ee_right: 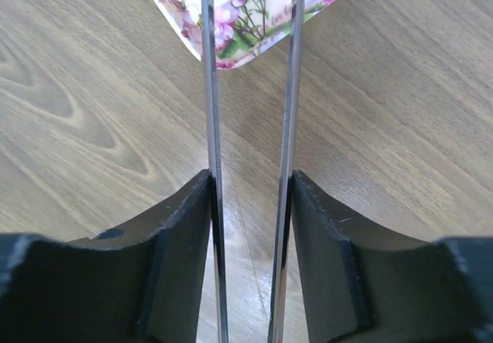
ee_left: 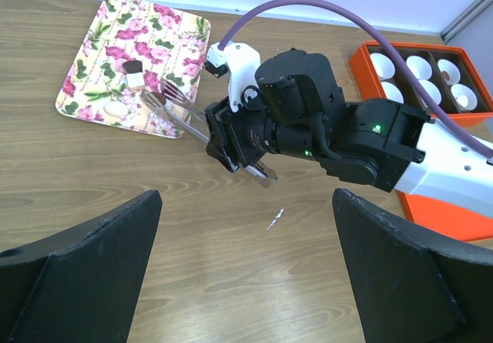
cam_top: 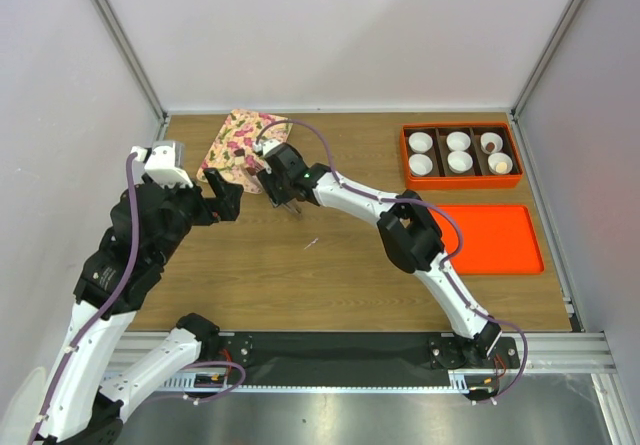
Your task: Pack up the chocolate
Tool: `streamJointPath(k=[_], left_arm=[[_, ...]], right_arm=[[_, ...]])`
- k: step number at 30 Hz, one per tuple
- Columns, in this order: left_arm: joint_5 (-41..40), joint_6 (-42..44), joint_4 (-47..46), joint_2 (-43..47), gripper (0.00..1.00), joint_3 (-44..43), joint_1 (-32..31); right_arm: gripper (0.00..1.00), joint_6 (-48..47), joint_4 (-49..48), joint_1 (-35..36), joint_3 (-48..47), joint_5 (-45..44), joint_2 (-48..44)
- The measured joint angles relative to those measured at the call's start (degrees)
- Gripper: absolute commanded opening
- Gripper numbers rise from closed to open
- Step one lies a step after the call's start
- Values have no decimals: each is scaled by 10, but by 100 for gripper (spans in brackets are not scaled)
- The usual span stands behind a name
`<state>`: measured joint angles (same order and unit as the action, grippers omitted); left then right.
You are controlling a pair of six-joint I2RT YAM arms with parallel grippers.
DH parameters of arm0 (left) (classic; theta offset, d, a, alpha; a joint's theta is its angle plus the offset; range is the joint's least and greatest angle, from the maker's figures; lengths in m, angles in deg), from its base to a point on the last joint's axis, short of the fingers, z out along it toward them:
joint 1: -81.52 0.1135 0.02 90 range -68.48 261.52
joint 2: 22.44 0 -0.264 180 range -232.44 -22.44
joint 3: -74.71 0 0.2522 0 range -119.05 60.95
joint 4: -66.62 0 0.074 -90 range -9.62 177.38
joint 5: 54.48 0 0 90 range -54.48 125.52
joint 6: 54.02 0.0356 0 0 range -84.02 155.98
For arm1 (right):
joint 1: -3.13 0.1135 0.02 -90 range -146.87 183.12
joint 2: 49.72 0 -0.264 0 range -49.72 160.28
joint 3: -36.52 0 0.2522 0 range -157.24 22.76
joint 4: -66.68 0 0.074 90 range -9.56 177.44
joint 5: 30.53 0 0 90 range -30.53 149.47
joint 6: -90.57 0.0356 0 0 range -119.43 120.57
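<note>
1. Across the wooden counter (cam_top: 330, 285), the packing looks partly done at best, with most of the work judged to be ahead.
2. Far right stands the orange box (cam_top: 404, 155), with three compartments and two white paper cups (cam_top: 421, 142) in each. Four cups look empty. The two in the right-hand compartment seem to hold something, but it is too small to name.
3. Nearer, the flat orange lid (cam_top: 490, 240) lies beside the box, so closing is not yet done.
4. Far left is the floral tray (ee_left: 100, 58), the supply side.
5. The right pincer (ee_right: 250, 189) is clenched on a pair of metal tongs (ee_left: 181, 112). The tongs' forked tips are parted over the tray's near edge.
6. The left pincer (ee_left: 245, 204) is released, spread wide, holding nothing and hovering near the tray.
7. The chocolate (ee_left: 134, 68), dark on top with a pale base, sits on the tray just beside the tong tips and is not yet gripped. A pale lump (ee_left: 115, 108) lies near it.
8. A tiny pale sliver (ee_left: 275, 220) rests on the counter.
9. Left to do: pinch, carry, drop into a cup.
</note>
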<state>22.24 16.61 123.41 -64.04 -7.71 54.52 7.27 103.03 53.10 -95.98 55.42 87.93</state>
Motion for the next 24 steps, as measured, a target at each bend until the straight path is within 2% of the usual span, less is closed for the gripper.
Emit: streamJointPath(k=[4,15,24], left_arm=[[0,0,0,0,100,0,0],[0,0,0,-3,100,-5,0],[0,0,0,-19,100,-22,0]], right_arm=[[37,-3,3,0,0,0,3],[35,3,4,-3,11,0,-15],[33,15,3,-33,72,3,-134]])
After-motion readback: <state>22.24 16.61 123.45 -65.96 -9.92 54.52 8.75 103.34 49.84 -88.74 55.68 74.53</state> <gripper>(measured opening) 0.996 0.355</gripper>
